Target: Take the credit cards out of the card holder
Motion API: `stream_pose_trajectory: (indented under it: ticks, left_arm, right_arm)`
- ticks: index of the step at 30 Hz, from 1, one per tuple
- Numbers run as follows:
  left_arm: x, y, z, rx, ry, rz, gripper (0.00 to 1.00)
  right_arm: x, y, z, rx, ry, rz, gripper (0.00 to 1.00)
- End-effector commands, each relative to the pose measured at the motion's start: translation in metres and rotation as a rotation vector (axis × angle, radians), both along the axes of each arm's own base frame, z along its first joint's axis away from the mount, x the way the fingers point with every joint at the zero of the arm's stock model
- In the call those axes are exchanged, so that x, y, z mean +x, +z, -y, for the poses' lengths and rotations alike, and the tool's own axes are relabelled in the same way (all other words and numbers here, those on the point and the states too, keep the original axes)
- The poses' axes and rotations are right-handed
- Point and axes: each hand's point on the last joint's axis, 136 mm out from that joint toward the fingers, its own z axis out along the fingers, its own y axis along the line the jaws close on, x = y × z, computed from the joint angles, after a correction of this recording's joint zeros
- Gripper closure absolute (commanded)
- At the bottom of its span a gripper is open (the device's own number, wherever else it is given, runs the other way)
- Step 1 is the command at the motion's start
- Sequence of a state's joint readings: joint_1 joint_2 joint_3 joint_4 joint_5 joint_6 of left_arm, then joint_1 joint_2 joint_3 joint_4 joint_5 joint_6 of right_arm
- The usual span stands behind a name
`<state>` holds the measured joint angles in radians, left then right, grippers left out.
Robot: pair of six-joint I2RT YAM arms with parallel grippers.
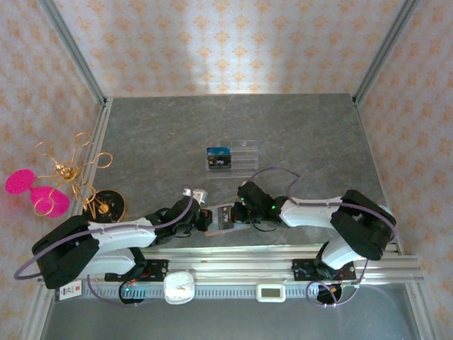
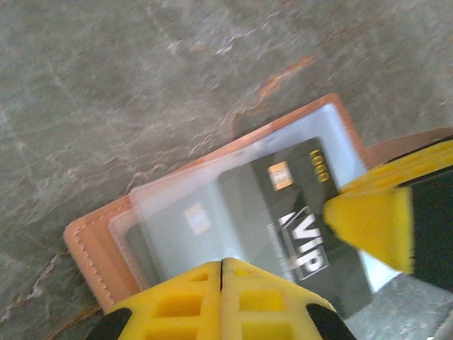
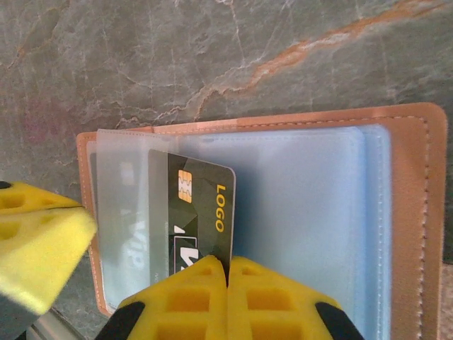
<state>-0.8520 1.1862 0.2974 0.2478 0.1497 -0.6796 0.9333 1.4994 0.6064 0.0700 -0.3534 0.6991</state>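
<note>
Though 2 credit cards sat on rack, bench centre, VIP card was half out; R claw clamped it, L claw card holder.

The table is a grey, marble-patterned slab with pale and rust-coloured veins. 3 things rest directly on it. Near the front edge, about mid-width, the card holder lies open and flat, tan leather outside down, its clear sleeves facing up. Farther back, near the middle, stands a clear stepped rack with a blue and a black card in it. At the left edge sits the round black base of a gold wire ornament.
</note>
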Motion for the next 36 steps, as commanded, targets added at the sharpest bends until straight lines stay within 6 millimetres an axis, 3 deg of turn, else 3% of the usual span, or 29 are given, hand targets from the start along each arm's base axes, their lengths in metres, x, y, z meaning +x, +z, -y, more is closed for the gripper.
stream_pose_trajectory:
  ticks: [1, 4, 8, 12, 15, 19, 21, 24, 28, 32, 34, 36]
  left_arm:
    - [0.006, 0.025, 0.021, -0.048, -0.046, 0.048, 1.0]
    - [0.006, 0.01, 0.027, -0.011, -0.059, 0.017, 1.0]
    - [0.006, -0.019, 0.014, 0.082, -0.023, -0.025, 1.0]
    - [0.0, -0.035, 0.016, 0.094, -0.049, -0.067, 1.0]
    - [-0.005, -0.043, 0.017, 0.098, -0.064, -0.096, 1.0]
    - [-0.012, -0.05, 0.014, 0.117, -0.079, -0.12, 1.0]
    - [-0.014, -0.053, 0.011, 0.126, -0.081, -0.127, 1.0]
    - [-0.017, -0.054, 0.011, 0.128, -0.085, -0.138, 1.0]
    - [-0.013, -0.044, 0.01, 0.106, -0.068, -0.11, 1.0]
    - [-0.005, -0.026, 0.014, 0.079, -0.06, -0.06, 0.99]
    - [0.001, -0.012, 0.019, 0.057, -0.056, -0.031, 0.92]
    - [0.011, 0.017, 0.024, 0.017, -0.037, 0.029, 0.79]
  right_arm:
    - [-0.006, -0.011, 0.004, -0.027, 0.007, -0.019, 1.0]
    - [-0.007, -0.011, 0.005, -0.029, 0.007, -0.014, 1.0]
    - [-0.007, -0.012, 0.006, -0.03, 0.006, -0.011, 1.0]
    - [-0.009, -0.016, 0.005, -0.021, 0.018, -0.018, 0.99]
    - [-0.013, -0.016, -0.002, 0.014, 0.045, -0.031, 0.85]
    - [-0.012, -0.012, -0.011, 0.06, 0.057, -0.035, 0.81]
    - [-0.011, -0.013, -0.01, 0.055, 0.042, -0.032, 0.85]
    - [-0.007, -0.013, -0.002, 0.031, 0.009, -0.013, 0.98]
    - [0.002, 0.003, 0.019, -0.02, -0.031, 0.073, 1.0]
    - [0.007, 0.035, 0.028, -0.009, -0.024, 0.183, 1.0]
    - [0.011, 0.055, 0.03, 0.0, -0.009, 0.249, 1.0]
    - [0.017, 0.076, 0.03, -0.014, 0.016, 0.32, 1.0]
